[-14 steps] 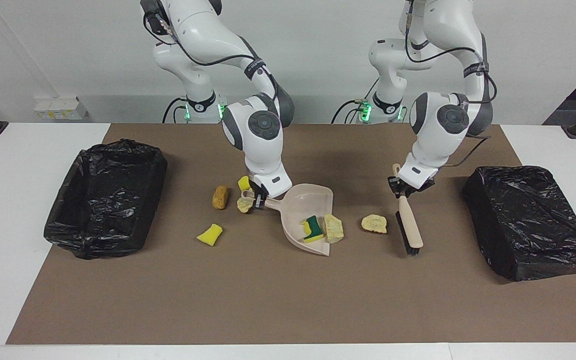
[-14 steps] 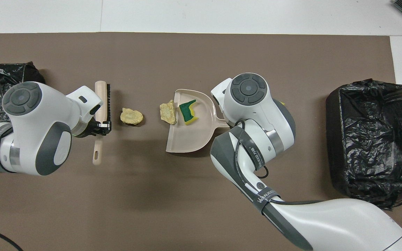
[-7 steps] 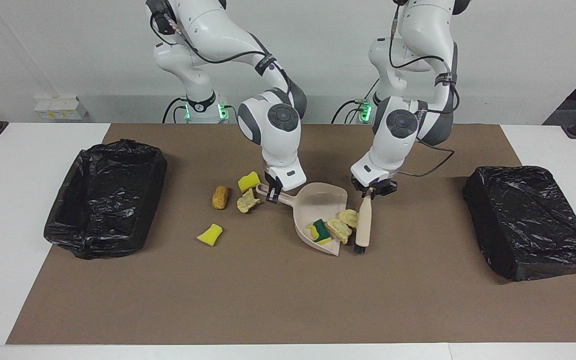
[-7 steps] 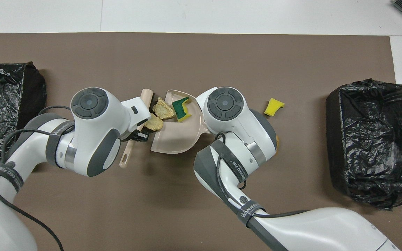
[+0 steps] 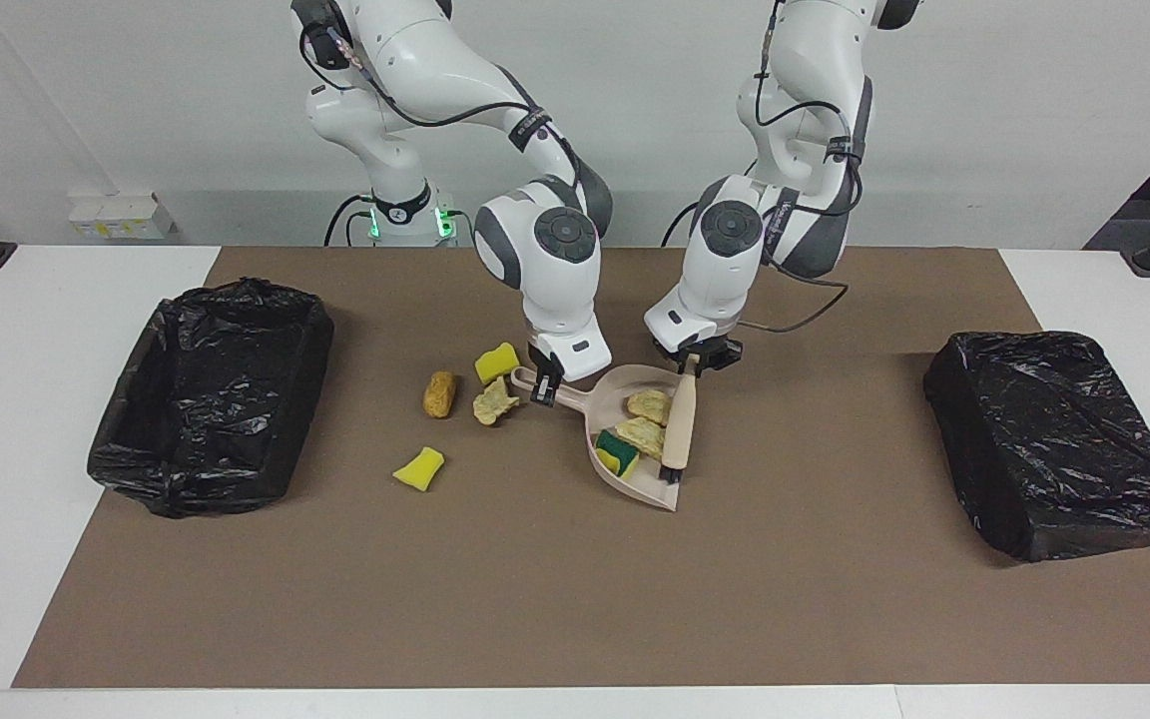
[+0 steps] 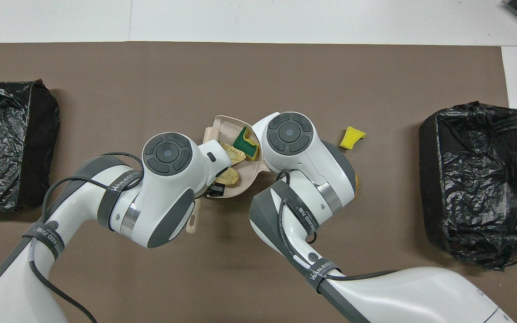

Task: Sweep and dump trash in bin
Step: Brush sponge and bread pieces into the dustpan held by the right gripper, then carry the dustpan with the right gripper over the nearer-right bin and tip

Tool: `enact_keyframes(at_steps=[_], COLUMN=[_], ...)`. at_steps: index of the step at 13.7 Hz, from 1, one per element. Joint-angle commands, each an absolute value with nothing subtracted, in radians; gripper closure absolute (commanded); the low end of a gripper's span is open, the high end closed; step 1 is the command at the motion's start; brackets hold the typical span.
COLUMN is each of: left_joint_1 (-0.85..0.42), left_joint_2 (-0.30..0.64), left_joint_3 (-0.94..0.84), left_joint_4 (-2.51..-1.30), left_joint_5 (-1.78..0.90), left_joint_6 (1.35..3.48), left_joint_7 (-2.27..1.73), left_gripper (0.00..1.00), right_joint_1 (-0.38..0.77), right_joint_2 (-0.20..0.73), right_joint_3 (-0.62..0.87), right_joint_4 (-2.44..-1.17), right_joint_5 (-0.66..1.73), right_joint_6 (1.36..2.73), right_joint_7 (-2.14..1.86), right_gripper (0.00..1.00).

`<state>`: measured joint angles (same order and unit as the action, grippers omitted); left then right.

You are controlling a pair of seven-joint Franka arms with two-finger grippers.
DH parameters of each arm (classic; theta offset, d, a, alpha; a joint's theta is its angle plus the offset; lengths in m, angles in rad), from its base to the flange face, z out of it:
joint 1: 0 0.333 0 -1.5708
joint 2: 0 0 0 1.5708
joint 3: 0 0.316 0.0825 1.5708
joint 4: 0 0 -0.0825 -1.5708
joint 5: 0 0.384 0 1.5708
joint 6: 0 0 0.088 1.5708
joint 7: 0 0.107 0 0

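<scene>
The beige dustpan rests on the brown mat, and my right gripper is shut on its handle. My left gripper is shut on the handle of the beige brush, whose bristles stand inside the pan. In the pan lies some trash: a green-and-yellow sponge and two beige wads. More trash lies on the mat beside the pan's handle: a brown bread piece, a yellow sponge, a wad and another yellow sponge.
A black-lined open bin stands at the right arm's end of the table. A second black-bagged bin stands at the left arm's end.
My left gripper swept the brush toward the right arm's end, pushing both wads into the dustpan. The right gripper shifted the dustpan a little, then held still.
</scene>
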<state>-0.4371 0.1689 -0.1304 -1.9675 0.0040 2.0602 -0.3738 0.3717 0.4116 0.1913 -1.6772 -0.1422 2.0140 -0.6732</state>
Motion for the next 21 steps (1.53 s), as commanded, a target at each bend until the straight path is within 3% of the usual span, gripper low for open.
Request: enact_keyframes(at_steps=[1, 5, 10, 14, 19, 21], left_joint_1=[-0.436, -0.426, -0.405, -0.417, -0.647, -0.760], left_joint_2=[0.117, 0.060, 0.003, -0.067, -0.115, -0.161], left_joint_3=[-0.118, -0.110, -0.107, -0.115, -0.117, -0.117], left_joint_4=[-1.950, -1.936, -1.997, -2.129, -2.269, -2.340], left_joint_5=[-0.015, -0.038, -0.035, -0.035, -0.084, -0.115], left_joint_6=[2.017, 1.939, 1.899, 1.966, 2.046, 2.072], left_joint_7=[-0.420, -0.442, -0.539, -0.538, -0.752, -0.813], left_gripper=[1.00, 1.00, 1.00, 1.00, 1.00, 1.00], right_joint_1=[0.354, 0.284, 0.157, 0.008, -0.292, -0.401], right_joint_2=[0.394, 0.374, 0.270, 0.209, 0.199, 0.198], right_joint_3=[0.201, 0.201, 0.201, 0.199, 0.193, 0.190], right_joint_4=[-1.706, -1.698, -1.695, -1.637, -1.533, -1.529], right_joint_5=[-0.143, -0.040, 0.060, 0.061, 0.138, 0.062], right_joint_6=[2.034, 2.033, 2.019, 1.906, 1.676, 1.655], right_joint_7=[-0.655, -0.771, -0.942, -1.093, -1.417, -1.596], right_gripper=[1.00, 1.00, 1.00, 1.00, 1.00, 1.00])
